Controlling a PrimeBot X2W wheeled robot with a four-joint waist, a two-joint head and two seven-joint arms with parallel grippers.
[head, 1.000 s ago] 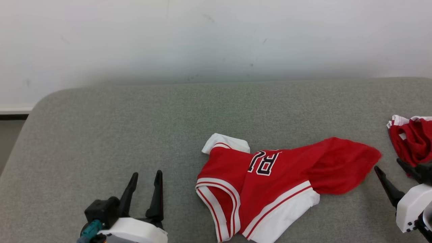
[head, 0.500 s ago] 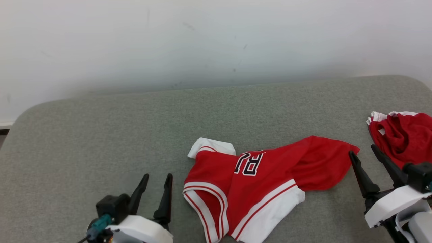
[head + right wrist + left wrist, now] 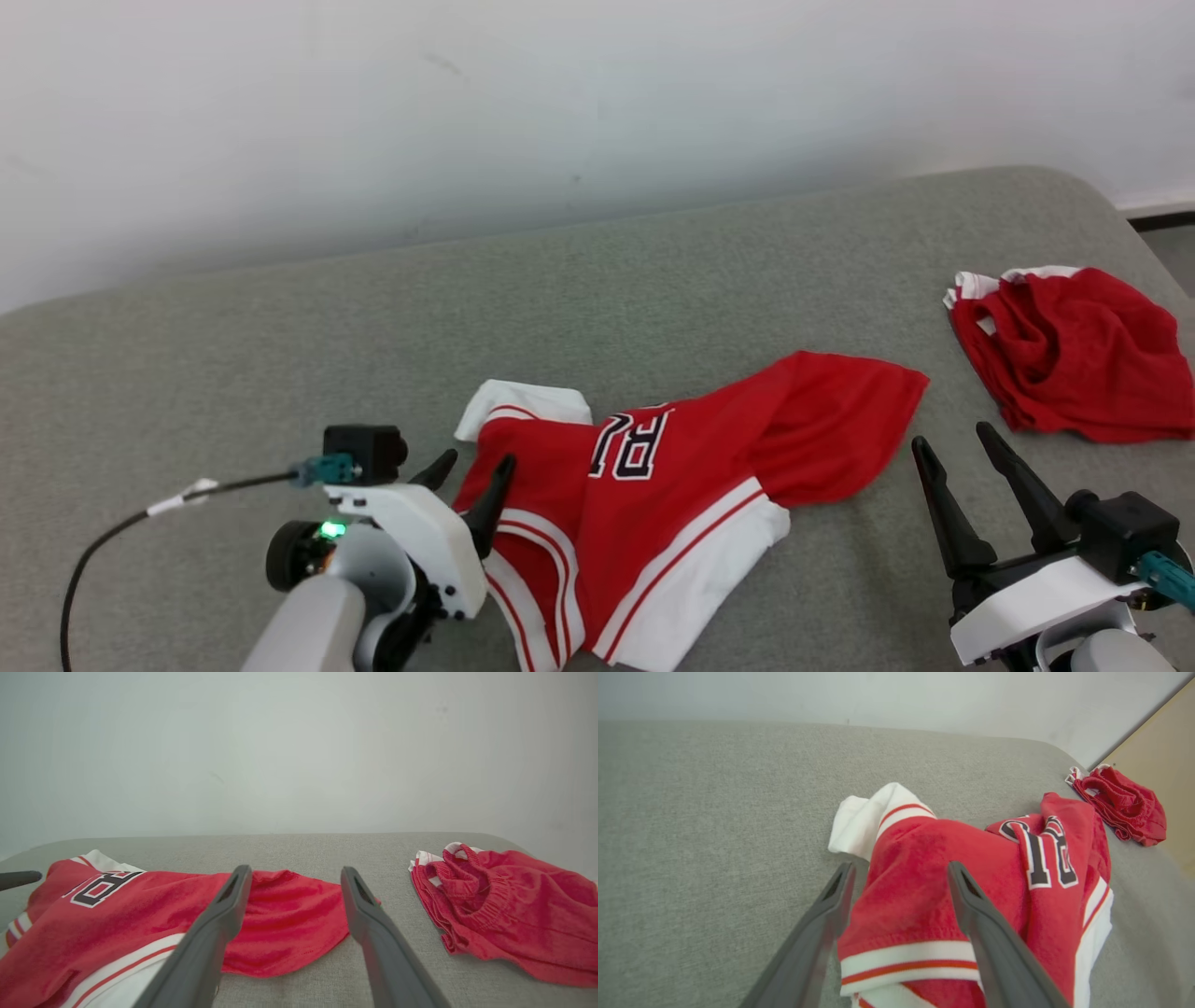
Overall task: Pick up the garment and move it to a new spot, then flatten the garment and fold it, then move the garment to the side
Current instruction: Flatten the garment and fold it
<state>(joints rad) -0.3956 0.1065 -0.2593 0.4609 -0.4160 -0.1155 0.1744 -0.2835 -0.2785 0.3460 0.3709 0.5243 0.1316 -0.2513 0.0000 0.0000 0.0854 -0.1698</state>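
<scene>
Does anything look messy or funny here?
The red jersey lies crumpled in the middle, folded over itself so its letters are partly hidden. Another red garment sits bunched in a heap at the right. Nothing looks torn or spilled.

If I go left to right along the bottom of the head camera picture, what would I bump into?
Black cable → left gripper → red jersey → right gripper.
</scene>
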